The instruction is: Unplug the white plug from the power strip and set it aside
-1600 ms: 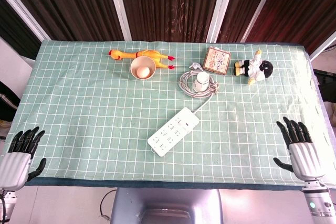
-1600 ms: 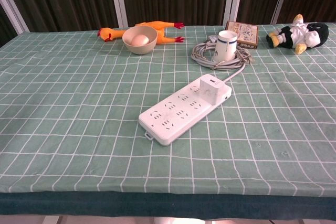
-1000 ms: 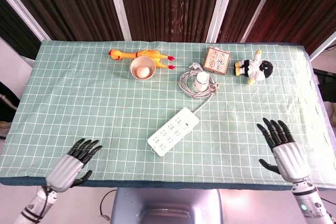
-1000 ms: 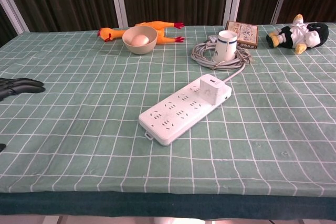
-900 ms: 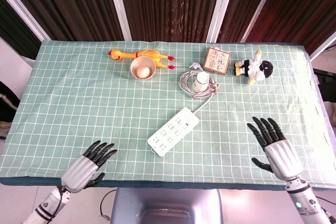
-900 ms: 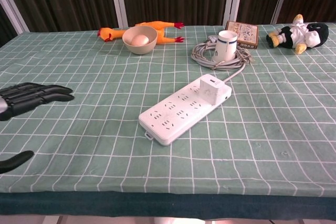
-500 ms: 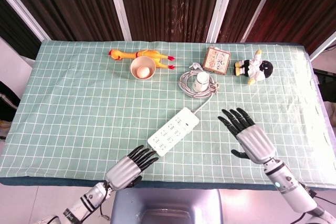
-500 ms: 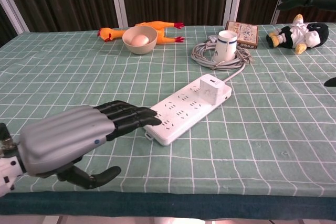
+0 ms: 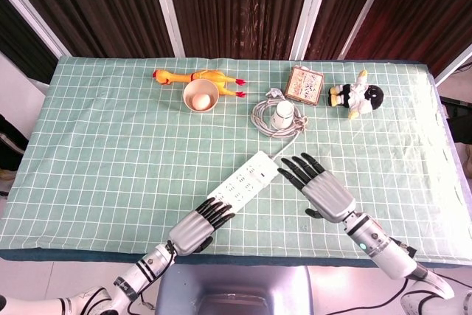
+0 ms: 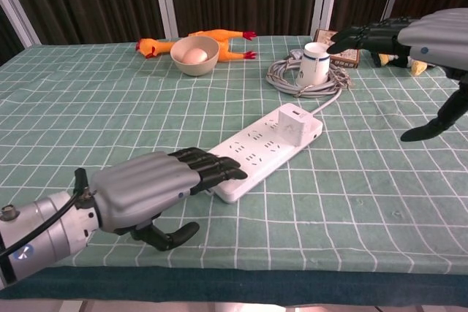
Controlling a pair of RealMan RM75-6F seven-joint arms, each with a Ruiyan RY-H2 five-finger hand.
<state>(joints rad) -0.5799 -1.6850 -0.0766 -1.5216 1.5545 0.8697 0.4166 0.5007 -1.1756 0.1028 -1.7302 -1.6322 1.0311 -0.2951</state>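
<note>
The white power strip (image 9: 247, 178) lies slantwise mid-table, and the white plug (image 10: 295, 123) stands in its far end, also seen from above as the plug (image 9: 267, 158). My left hand (image 10: 146, 191) comes in low from the front, fingers stretched flat, with its fingertips (image 10: 219, 169) over the strip's near end; it holds nothing. From above, the left hand (image 9: 199, 226) lies at that same end. My right hand (image 9: 321, 182) hovers just right of the strip's far end, fingers spread and empty. In the chest view the right hand (image 10: 409, 34) hangs above the table at upper right.
The strip's cable runs back to a grey coil (image 9: 274, 122) with a white cup (image 9: 282, 116) in it. Along the far side are a bowl with an egg (image 9: 200, 97), a rubber chicken (image 9: 199, 77), a small box (image 9: 304, 85) and a plush penguin (image 9: 356, 95).
Both hands came in from the table's front corners toward the strip. The left now reaches its near end; the right moved left to beside its far end. Strip and plug have not moved.
</note>
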